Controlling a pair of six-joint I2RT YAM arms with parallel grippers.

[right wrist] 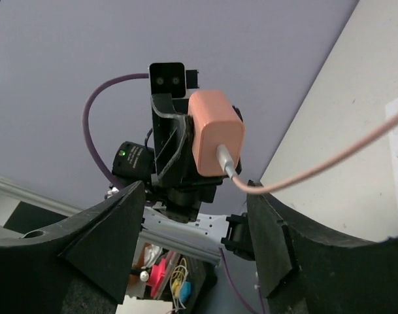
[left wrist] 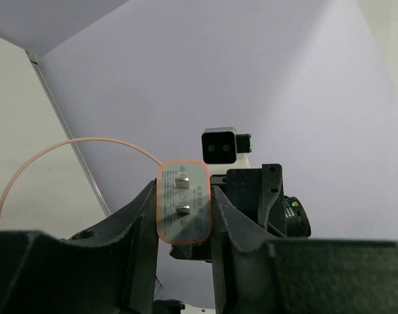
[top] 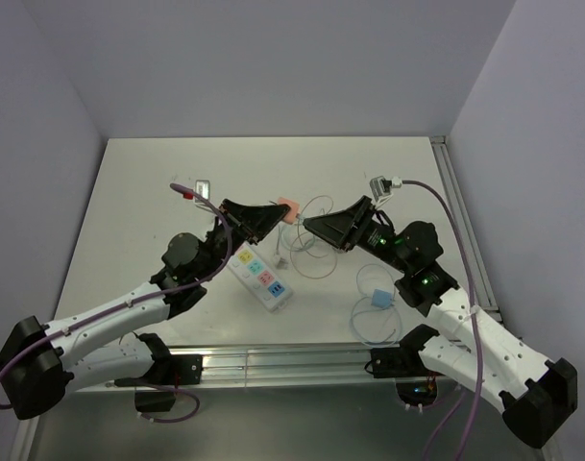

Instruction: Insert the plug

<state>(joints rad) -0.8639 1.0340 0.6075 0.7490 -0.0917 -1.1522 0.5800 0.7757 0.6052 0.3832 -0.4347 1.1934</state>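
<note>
A pink-orange plug (top: 288, 208) with two flat metal prongs is held above the table in my left gripper (top: 280, 215). In the left wrist view the jaws are shut on the plug's sides (left wrist: 183, 203), prongs facing the camera. A thin pink cable (right wrist: 329, 160) runs from its back. My right gripper (top: 306, 224) is open, facing the plug from the right with a small gap between them. In the right wrist view its fingers stand wide apart below the plug (right wrist: 215, 134). The white power strip (top: 260, 274) with coloured sockets lies on the table below the left gripper.
Loose thin cables (top: 311, 245) lie coiled between the arms. A small blue adapter (top: 380, 300) with a white cable loop lies by the right arm. A small silver camera (top: 202, 185) sits on the left arm's wrist. A metal rail (top: 455, 206) runs along the table's right edge.
</note>
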